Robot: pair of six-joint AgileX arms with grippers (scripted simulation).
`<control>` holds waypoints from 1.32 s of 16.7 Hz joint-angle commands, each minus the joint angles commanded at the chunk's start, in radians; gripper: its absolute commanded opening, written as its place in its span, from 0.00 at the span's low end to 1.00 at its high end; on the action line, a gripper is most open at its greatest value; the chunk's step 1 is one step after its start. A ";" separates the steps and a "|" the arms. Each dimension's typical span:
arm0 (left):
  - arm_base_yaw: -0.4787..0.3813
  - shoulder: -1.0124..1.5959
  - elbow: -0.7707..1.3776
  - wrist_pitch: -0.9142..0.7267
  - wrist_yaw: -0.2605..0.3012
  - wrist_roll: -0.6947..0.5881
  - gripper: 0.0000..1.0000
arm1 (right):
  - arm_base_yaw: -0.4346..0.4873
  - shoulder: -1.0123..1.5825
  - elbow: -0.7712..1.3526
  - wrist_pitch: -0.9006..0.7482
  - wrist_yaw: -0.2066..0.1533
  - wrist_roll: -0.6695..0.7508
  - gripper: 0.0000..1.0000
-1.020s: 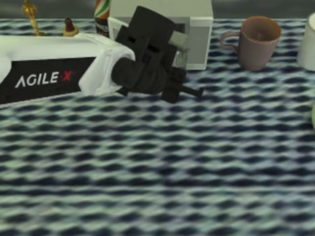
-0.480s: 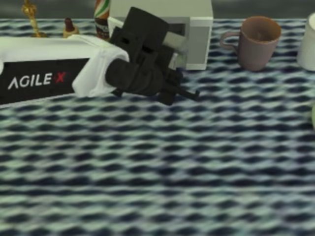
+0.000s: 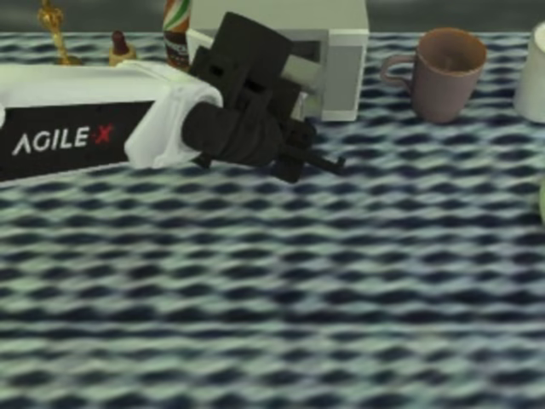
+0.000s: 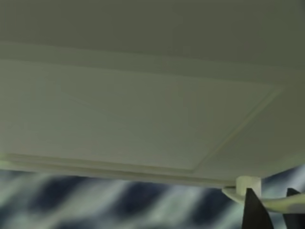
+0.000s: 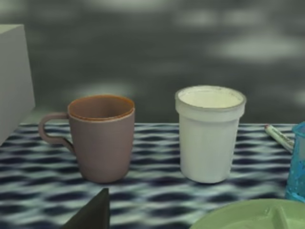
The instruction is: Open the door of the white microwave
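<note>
**Reaching at the microwave front from the left**

Reaching in from the tabletop's left edge, the left arm [image 3: 77, 128] carries the left gripper [image 3: 298, 94] against the front of the white microwave [image 3: 341, 51], which stands at the far edge, at the centre. The door [image 3: 302, 72] is mostly hidden behind the black wrist; whether it stands ajar cannot be told. In the left wrist view a pale flat panel fills the picture and a dark fingertip [image 4: 255, 212] touches a small white fitting; whether the pincer is released or clenched cannot be told. A brown mug [image 3: 447, 72] stands just right of the microwave, a white cup [image 5: 209, 133] beyond it. The right gripper is out of the top view.
</note>
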 joint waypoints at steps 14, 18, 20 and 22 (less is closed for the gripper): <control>-0.007 0.001 -0.001 -0.001 0.011 -0.003 0.00 | 0.000 0.000 0.000 0.000 0.000 0.000 1.00; 0.010 -0.020 -0.023 0.008 0.033 0.034 0.00 | 0.000 0.000 0.000 0.000 0.000 0.000 1.00; 0.017 -0.024 -0.032 0.009 0.041 0.048 0.00 | 0.000 0.000 0.000 0.000 0.000 0.000 1.00; 0.017 -0.024 -0.032 0.009 0.041 0.048 0.00 | 0.000 0.000 0.000 0.000 0.000 0.000 1.00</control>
